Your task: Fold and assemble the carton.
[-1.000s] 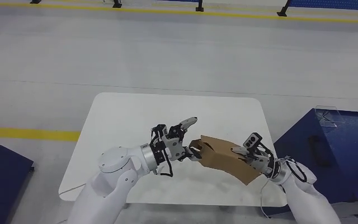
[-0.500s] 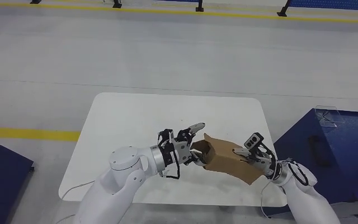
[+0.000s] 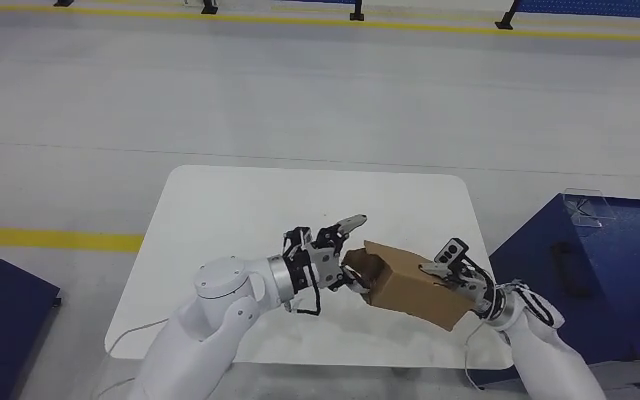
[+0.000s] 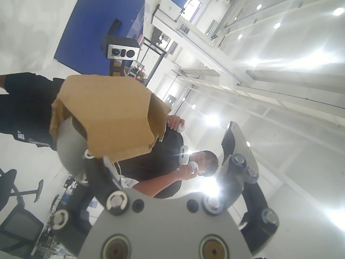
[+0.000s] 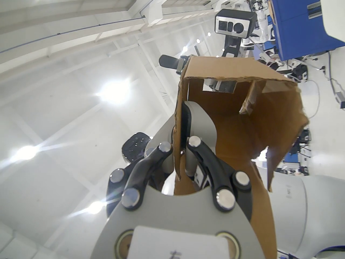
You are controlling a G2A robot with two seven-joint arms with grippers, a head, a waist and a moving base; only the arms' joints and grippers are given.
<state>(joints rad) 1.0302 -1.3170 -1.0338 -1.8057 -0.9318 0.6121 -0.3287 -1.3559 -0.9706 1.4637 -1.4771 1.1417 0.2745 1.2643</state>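
Note:
A brown cardboard carton [image 3: 412, 287] is held above the front right part of the white table [image 3: 240, 210], lying on its side with both ends unfolded. My right gripper [image 3: 452, 272] is shut on the carton's right-hand wall. In the right wrist view that wall [image 5: 179, 114] sits pinched between the two fingers, one inside and one outside. My left gripper [image 3: 347, 248] is open at the carton's left end. Its lower finger [image 4: 68, 141] reaches under an end flap of the carton [image 4: 107, 114], while the other finger [image 4: 237, 141] stands wide apart in free air.
A blue bin [image 3: 570, 255] stands just right of the table, close to my right arm. Another blue object [image 3: 20, 300] sits on the floor at the left. The table's left and far parts are bare.
My left gripper moved right, up to the carton, and its lower finger went into the open left end. The carton shifted slightly right. In the last half second almost nothing moved.

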